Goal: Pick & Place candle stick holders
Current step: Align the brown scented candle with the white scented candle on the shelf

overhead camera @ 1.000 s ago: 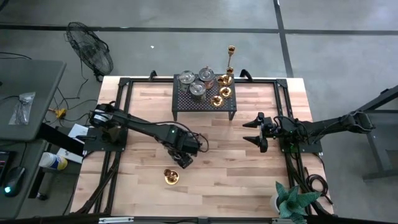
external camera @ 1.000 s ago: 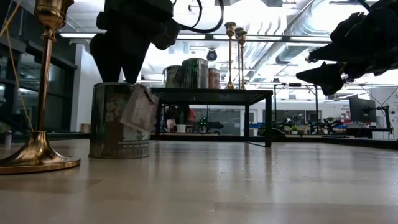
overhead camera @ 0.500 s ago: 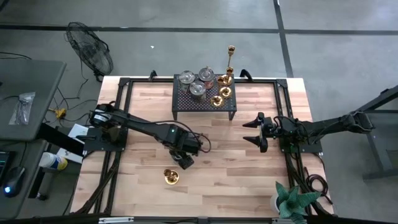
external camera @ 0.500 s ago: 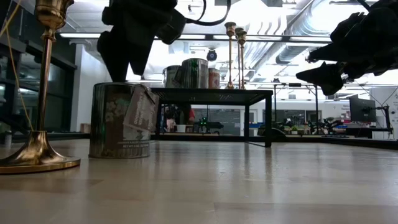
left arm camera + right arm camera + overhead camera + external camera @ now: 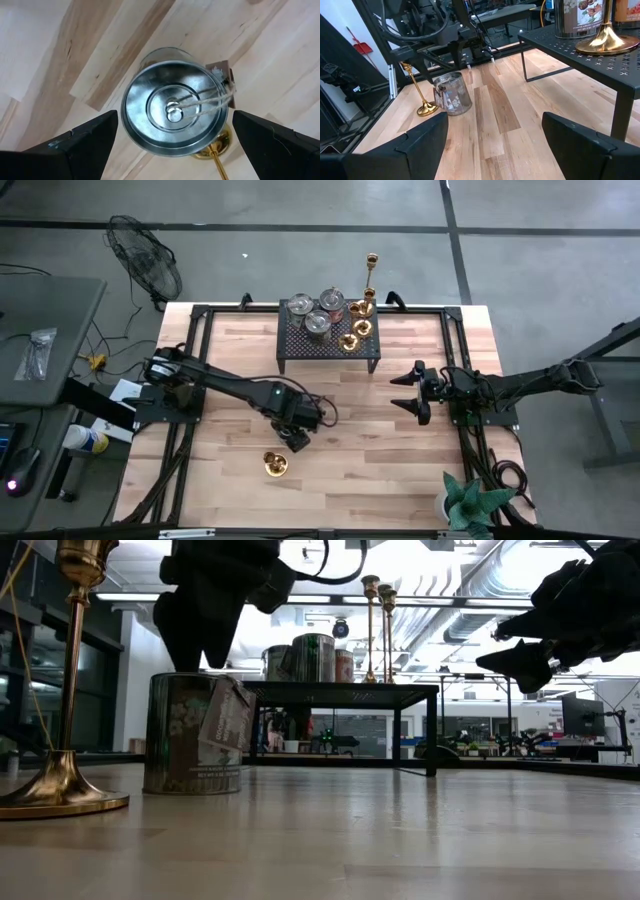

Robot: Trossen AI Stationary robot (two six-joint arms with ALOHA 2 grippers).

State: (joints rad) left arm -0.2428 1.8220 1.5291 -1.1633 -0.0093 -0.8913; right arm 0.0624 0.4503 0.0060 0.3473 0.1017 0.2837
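Silvery cup point(image 5: 174, 112) upright on wood, directly beneath left end effector point(image 5: 172, 137), fingers spread, seemingly just clear.

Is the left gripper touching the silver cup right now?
Apart. Left wrist view: the open left gripper fingers flank the silver cup with wood visible between.

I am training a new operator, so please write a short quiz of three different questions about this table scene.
1. True or false: the left pincer is shut on the silvery cup.
2. What stands beside that cup on the bare wood?
A. a brass candlestick
B. a glass bottle
3. Where do most holders stand?

Key:
1. False; its fingers are open, above the cup.
2. A.
3. On the black perforated stand.
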